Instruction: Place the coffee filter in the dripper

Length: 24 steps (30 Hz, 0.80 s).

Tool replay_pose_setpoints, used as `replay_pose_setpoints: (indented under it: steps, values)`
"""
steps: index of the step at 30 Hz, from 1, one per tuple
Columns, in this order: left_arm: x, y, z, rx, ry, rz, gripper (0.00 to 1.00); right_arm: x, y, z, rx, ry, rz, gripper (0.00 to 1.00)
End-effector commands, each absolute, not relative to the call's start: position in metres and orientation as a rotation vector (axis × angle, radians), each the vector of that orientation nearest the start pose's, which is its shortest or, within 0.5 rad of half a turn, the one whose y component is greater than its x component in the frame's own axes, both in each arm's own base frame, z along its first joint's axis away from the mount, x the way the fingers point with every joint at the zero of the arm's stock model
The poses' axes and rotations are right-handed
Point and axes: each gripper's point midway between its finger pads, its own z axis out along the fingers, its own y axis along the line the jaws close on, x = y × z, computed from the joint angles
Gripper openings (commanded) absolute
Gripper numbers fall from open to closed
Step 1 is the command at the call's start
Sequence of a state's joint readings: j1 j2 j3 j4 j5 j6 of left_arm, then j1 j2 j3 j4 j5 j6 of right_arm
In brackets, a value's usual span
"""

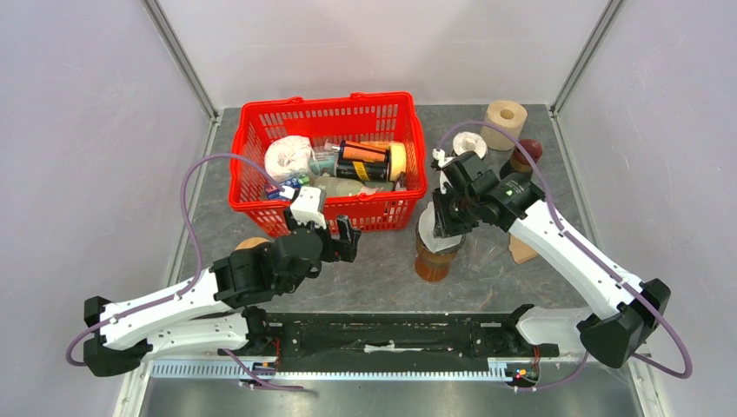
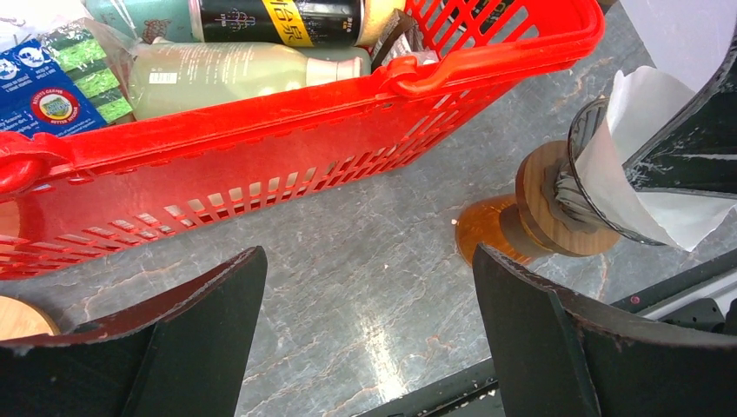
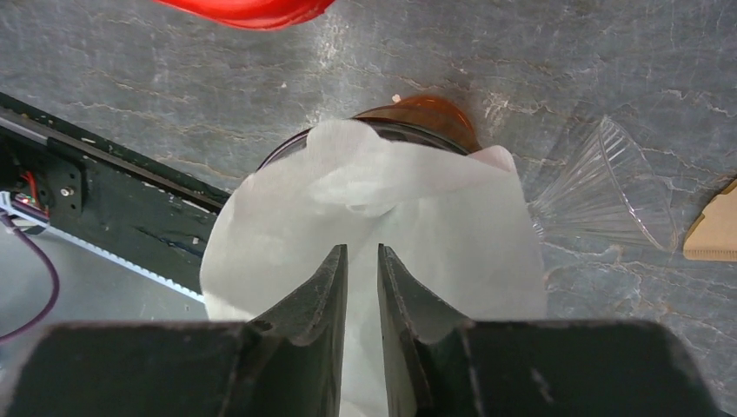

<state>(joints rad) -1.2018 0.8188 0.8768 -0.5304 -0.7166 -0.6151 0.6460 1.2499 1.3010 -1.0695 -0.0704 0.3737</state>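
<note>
Top external view: grey marbled tabletop (image 1: 382,269), white walls on three sides w/ metal posts in the far corners. Red basket (image 1: 326,106) sits at far middle, packed w/ groceries. Beige roll (image 1: 505,117) stands in the far right corner. Clear plastic funnel (image 3: 608,187) lies on its side on the tabletop, just beside the carafe.

Hard to see: from above, my R wrist covers most of the dripper (image 2: 569,201). Only the left wrist cam shows its glass cone and wood collar on the amber carafe (image 2: 487,230). Basket contents are cut off. Wooden disc (image 2: 17,317) is clipped by the frame edge.

Coffee filter (image 3: 417,217) is in the dripper, white paper standing above the rim. R gripper (image 3: 362,252) points down into it, fingers close w/ a slim gap; can't tell if paper is pinched btw them. R arm reaches in from near right corner, wrist bent down. L gripper (image 2: 369,261) is spread wide, nothing in it, high over the tabletop near the basket's near wall. L arm reaches in from near left corner.
</note>
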Motion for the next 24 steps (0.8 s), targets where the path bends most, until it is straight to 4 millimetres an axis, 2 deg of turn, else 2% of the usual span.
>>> replay_pose_setpoints:
  steps: [1, 5, 10, 16, 24]
  values:
    - [0.19, -0.205, 0.255, 0.053, 1.924, -0.483, 0.94, 0.207, 0.186, 0.195, -0.407, 2.627, 0.383, 0.25]
    - [0.191, -0.202, 0.256, 0.035, 1.916, -0.475, 0.94, 0.207, 0.18, 0.191, -0.417, 2.629, 0.324, 0.25]
    - [0.191, -0.201, 0.257, 0.035, 1.914, -0.474, 0.94, 0.209, 0.187, 0.191, -0.451, 2.604, 0.321, 0.25]
    - [0.191, -0.201, 0.257, 0.041, 1.915, -0.47, 0.94, 0.214, 0.19, 0.182, -0.484, 2.608, 0.248, 0.22]
    - [0.192, -0.201, 0.259, 0.045, 1.912, -0.458, 0.94, 0.211, 0.19, 0.168, -0.496, 2.653, 0.218, 0.19]
